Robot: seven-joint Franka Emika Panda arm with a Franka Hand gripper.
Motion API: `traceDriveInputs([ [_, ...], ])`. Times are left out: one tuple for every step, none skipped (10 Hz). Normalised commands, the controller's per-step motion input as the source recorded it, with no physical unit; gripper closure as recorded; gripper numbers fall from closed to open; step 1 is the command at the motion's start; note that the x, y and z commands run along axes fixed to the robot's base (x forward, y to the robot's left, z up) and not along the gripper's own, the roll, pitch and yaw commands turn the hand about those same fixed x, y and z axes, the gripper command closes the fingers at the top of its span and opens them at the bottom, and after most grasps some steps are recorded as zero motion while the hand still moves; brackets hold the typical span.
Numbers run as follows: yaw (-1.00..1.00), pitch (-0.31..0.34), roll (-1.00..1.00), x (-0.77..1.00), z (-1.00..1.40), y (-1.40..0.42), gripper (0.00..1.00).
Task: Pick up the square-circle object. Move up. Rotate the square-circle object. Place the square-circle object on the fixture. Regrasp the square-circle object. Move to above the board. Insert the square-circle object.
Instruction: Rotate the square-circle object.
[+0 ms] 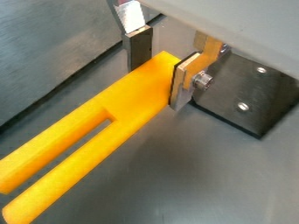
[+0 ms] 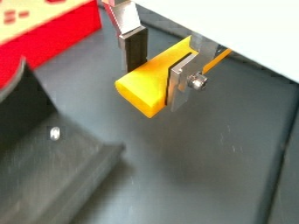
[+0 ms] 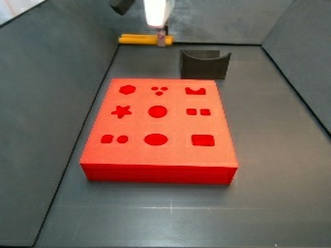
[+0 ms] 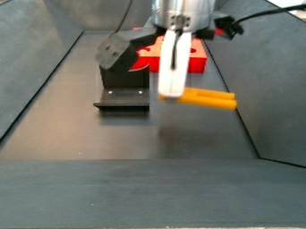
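The square-circle object [image 1: 82, 144] is a yellow-orange bar, solid at one end and split into two prongs at the other. It lies crosswise between the fingers of my gripper [image 1: 160, 79], which is shut on its thick end [image 2: 146, 83]. In a side view the bar [image 4: 201, 97] hangs level above the floor with its shadow below it. The dark fixture [image 4: 117, 76] stands beside the gripper [image 4: 174, 85] on its base plate [image 1: 246, 92]. The red board [image 3: 162, 126] with shaped cut-outs lies nearer the camera than the bar [image 3: 137, 40] and gripper [image 3: 162, 37].
Grey walls slope up round the dark floor on all sides. The fixture [image 3: 204, 64] stands just beyond the board's far right corner. A corner of the board [image 2: 35, 31] and the fixture's upright [image 2: 30, 109] show in a wrist view.
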Motion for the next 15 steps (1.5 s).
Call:
traceDriveInputs([
  [0.01, -0.029, 0.05, -0.69, 0.69, -0.19, 1.00],
  [0.01, -0.015, 0.08, -0.49, 0.54, -0.09, 1.00],
  [0.00, -0.001, 0.09, -0.39, 0.45, -0.07, 1.00],
  [0.01, 0.036, 0.11, -0.11, 0.23, -0.03, 1.00],
  [-1.00, 0.000, 0.00, 0.00, 0.00, 0.00, 1.00],
  [-1.00, 0.007, 0.00, 0.06, -0.12, 0.02, 1.00],
  [-1.00, 0.001, -0.01, 0.06, -0.09, 0.02, 1.00],
  [-1.00, -0.001, -0.01, 0.04, -0.06, 0.02, 1.00],
  [-1.00, -0.002, -0.01, 0.04, -0.05, 0.02, 1.00],
  [-1.00, -0.003, -0.01, 0.03, -0.04, 0.02, 1.00],
  [-1.00, -0.003, -0.01, 0.03, -0.03, 0.02, 1.00],
  [-1.00, -0.004, -0.02, 0.03, -0.03, 0.02, 1.00],
  [-1.00, -0.004, -0.02, 0.03, -0.03, 0.02, 1.00],
  [-1.00, -0.005, -0.02, 0.03, -0.03, 0.02, 1.00],
  [-1.00, -0.005, -0.02, 0.03, -0.03, 0.02, 1.00],
])
